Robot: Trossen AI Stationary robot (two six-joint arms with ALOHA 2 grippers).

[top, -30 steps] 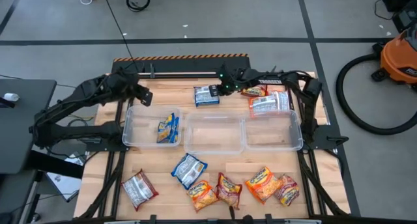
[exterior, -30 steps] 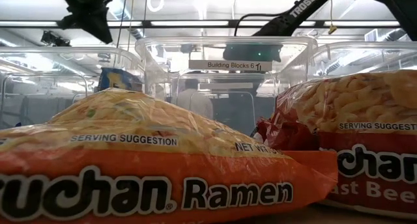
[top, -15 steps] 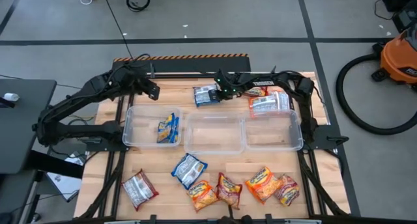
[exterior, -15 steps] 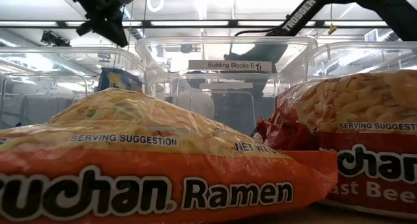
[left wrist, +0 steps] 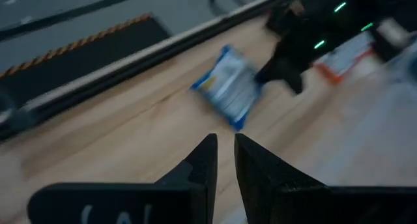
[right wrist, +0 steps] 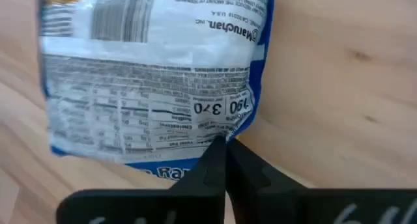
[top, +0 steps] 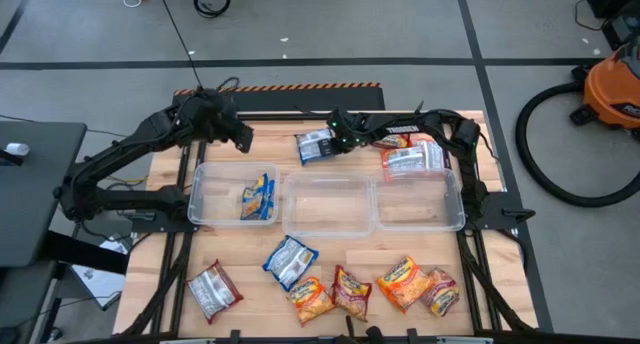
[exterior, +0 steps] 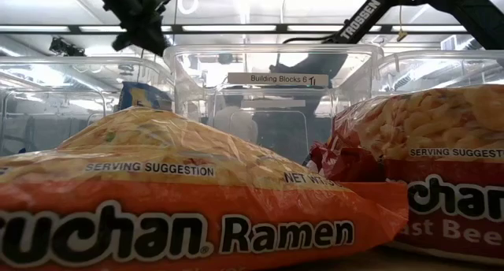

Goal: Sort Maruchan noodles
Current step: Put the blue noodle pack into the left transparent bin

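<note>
The right hand (top: 338, 144) is sitting at the upper middle of the high view, fingers pressed together and pinching the edge of a blue-and-white noodle packet (right wrist: 156, 68) lying on the tabletop (top: 270, 149). The left hand (top: 243, 137) is hovering in the upper left of the high view, fingers nearly together and holding nothing.

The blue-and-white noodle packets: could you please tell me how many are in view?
3: one in the left bin, one on the table's far side at the right pincer, one on the near side before the bins. Others may be hidden.
</note>
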